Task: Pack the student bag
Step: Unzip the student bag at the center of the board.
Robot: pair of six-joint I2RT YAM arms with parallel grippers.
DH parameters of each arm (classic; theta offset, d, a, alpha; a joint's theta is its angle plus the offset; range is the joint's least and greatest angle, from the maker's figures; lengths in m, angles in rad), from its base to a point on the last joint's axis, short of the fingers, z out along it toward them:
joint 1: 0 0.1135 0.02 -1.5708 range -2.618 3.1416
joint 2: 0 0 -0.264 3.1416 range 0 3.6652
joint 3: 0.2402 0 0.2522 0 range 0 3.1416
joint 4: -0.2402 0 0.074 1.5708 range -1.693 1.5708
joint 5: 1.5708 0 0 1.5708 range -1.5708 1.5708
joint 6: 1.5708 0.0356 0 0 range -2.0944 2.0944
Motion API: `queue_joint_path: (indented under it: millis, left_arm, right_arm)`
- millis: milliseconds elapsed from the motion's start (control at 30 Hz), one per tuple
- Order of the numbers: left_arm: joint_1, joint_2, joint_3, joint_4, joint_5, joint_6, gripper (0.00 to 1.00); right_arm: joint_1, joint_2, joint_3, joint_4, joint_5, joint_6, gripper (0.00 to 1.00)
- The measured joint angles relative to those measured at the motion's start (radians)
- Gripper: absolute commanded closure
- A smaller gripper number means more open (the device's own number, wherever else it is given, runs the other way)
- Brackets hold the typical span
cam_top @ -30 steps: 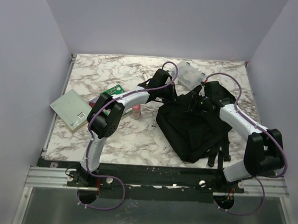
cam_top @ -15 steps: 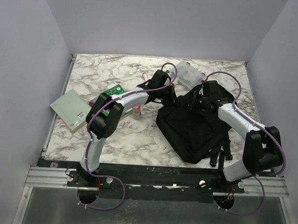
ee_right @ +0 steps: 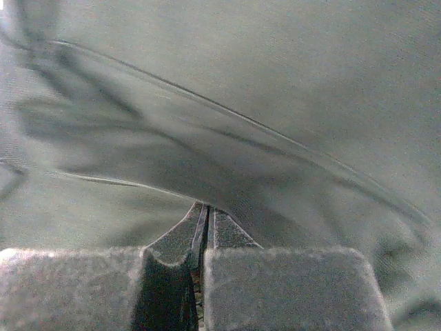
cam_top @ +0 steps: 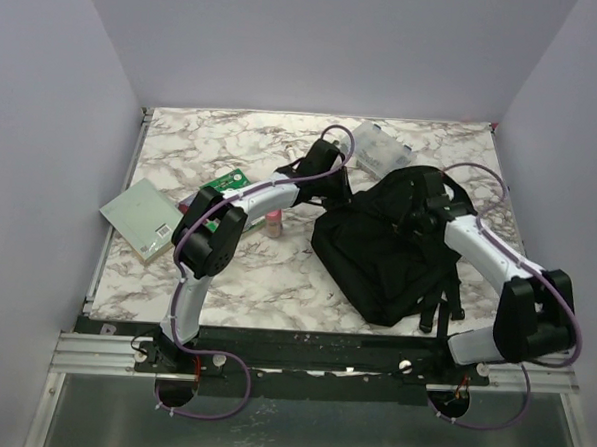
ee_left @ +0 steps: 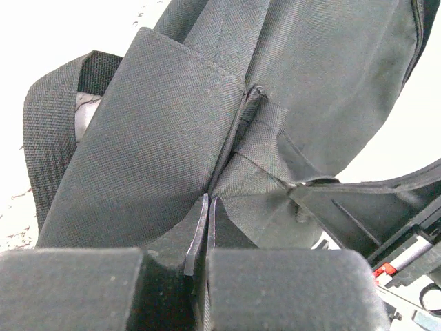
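The student bag (cam_top: 382,263) is a large black soft backpack lying right of the table's middle, straps (cam_top: 440,307) trailing toward the near edge. My left gripper (cam_top: 346,193) is at the bag's top left corner. In the left wrist view its jaws (ee_left: 209,201) are pressed together on a seam of the bag's fabric (ee_left: 172,138). My right gripper (cam_top: 415,212) is at the bag's raised top, sunk among folds. The right wrist view shows its jaws (ee_right: 207,209) shut with grey fabric (ee_right: 227,103) draped over the tips.
A clear plastic compartment box (cam_top: 383,148) stands behind the bag. Left of the bag are a small pink bottle (cam_top: 274,220), a green card (cam_top: 227,180) under the left arm, and a pale green book (cam_top: 138,219) near the left edge.
The right gripper has closed and shifted toward the bag's middle, and the bag's top fabric has bunched up higher. The left arm has stayed put.
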Motion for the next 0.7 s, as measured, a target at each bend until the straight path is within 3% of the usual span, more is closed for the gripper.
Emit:
queue_joint_path:
  millis: [133, 267, 600, 633, 700]
  left_arm:
    - [0.003, 0.000, 0.035, -0.049, -0.014, 0.003, 1.00]
    - [0.005, 0.000, 0.073, -0.088, -0.023, 0.020, 1.00]
    - [0.012, 0.018, 0.148, -0.158, -0.010, 0.071, 1.00]
    - [0.013, 0.024, 0.158, -0.164, 0.003, 0.073, 0.96]
    - [0.018, 0.034, 0.175, -0.170, 0.035, 0.074, 0.74]
  right_arm:
    - [-0.085, -0.195, -0.145, -0.119, 0.045, 0.080, 0.99]
    - [-0.141, -0.340, -0.168, -0.235, 0.053, 0.150, 0.99]
    - [-0.299, -0.443, -0.318, -0.263, -0.104, 0.251, 0.99]
    - [-0.300, -0.443, -0.313, -0.265, -0.105, 0.243, 0.97]
    - [-0.302, -0.443, -0.294, -0.272, -0.102, 0.216, 0.86]
